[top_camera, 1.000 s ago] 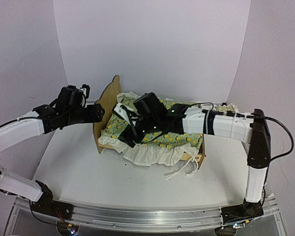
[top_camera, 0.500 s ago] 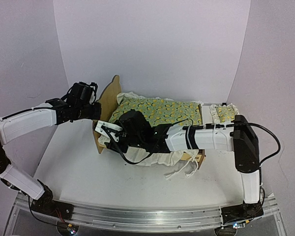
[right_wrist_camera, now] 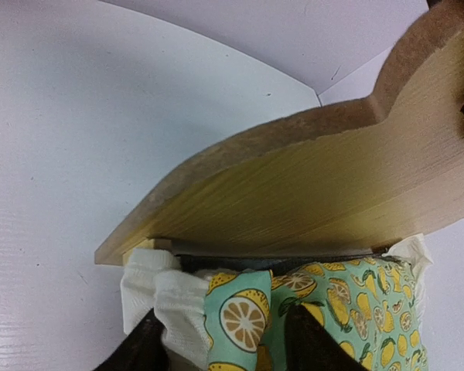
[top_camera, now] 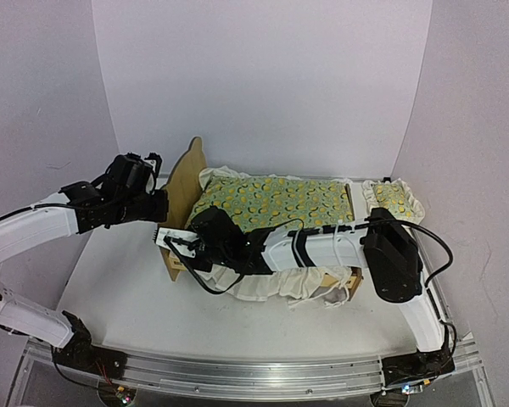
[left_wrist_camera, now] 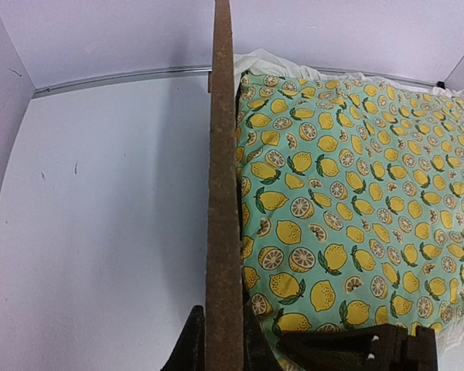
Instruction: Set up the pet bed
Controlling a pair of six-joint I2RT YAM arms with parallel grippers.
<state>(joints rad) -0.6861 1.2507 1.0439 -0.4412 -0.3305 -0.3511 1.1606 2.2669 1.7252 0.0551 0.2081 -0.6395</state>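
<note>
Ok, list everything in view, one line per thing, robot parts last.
pet bed: one, light plywood, mid-table, headboard on the left.
blanket: one, green-yellow lemon print, white ruffle, spread over the bed.
pillow: one, matching print, right of the bed's foot end.
table: one, white, under everything.
left arm: one, white-black; left claw clamped on the headboard's edge.
right arm: one, white-black; right claw straddling the blanket's near corner by the headboard.
</note>
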